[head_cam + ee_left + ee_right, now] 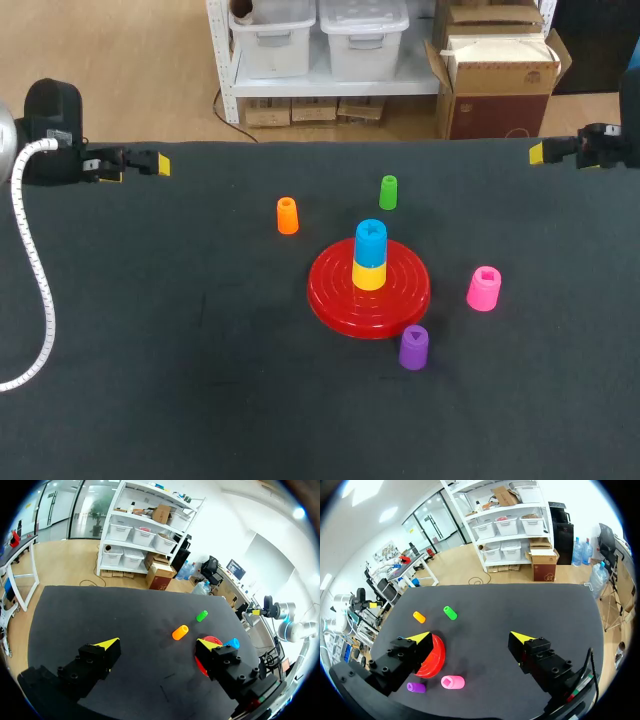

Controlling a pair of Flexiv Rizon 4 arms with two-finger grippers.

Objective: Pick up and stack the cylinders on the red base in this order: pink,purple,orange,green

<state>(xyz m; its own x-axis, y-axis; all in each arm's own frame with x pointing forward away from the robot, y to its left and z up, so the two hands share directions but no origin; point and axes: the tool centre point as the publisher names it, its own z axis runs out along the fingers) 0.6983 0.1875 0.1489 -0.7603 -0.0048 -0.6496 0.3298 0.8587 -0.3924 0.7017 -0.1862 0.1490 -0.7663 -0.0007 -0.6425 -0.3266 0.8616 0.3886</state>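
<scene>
The red base lies right of the table's middle, with a yellow cylinder and a blue one stacked on its peg. Pink cylinder stands to its right, purple at its front, orange to its back left, green behind it. My left gripper hovers open at the far left edge; my right gripper hovers open at the far right. Ahead of the open left gripper lie orange, green and blue. Ahead of the open right gripper lie pink, purple, the base.
A black cloth covers the table. A white ribbed cable hangs along my left arm over the table's left side.
</scene>
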